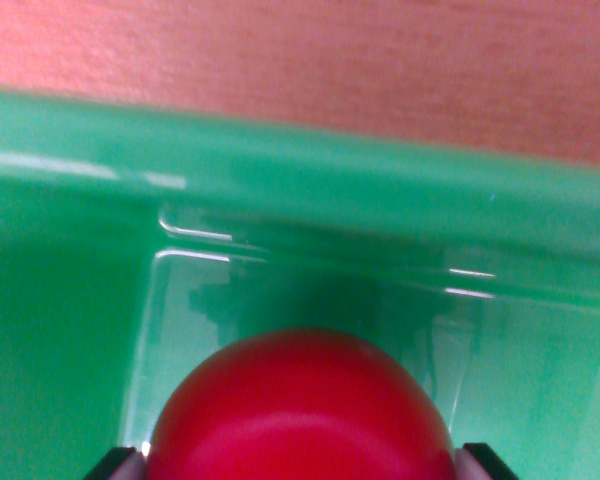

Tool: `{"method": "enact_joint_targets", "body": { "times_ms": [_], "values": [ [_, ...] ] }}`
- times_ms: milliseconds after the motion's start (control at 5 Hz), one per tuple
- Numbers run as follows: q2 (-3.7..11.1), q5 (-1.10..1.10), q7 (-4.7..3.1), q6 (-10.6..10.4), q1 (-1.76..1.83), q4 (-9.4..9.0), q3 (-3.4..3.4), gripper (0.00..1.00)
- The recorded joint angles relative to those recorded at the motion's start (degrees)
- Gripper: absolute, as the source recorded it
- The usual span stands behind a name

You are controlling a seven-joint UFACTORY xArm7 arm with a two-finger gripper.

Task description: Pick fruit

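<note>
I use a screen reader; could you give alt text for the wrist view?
A round red fruit sits between the gripper jaws at the bottom edge, above a shiny green bin. Beyond the bin's rim lies an orange-brown surface.

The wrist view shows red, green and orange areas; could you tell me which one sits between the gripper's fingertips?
The red fruit, bottom centre; a fingertip flanks each side.

A single view, from the wrist camera, looks steeply down from very close into a green bin [70,330], with the red fruit [300,415] filling the lower middle, blurred by nearness; beyond the bin's far rim lies the orange bench [310,60]
</note>
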Motion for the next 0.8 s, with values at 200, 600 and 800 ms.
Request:
{"method": "enact_joint_targets", "body": {
  "times_ms": [200, 600, 800],
  "values": [
    [-0.5, 0.1, -0.03, 1.9, -0.02, 1.4, 0.03, 1.0],
    [-1.02, 0.21, -0.07, 3.9, -0.04, 2.88, 0.07, 1.0],
    [-1.02, 0.21, -0.07, 3.9, -0.04, 2.88, 0.07, 1.0]
  ]
}}
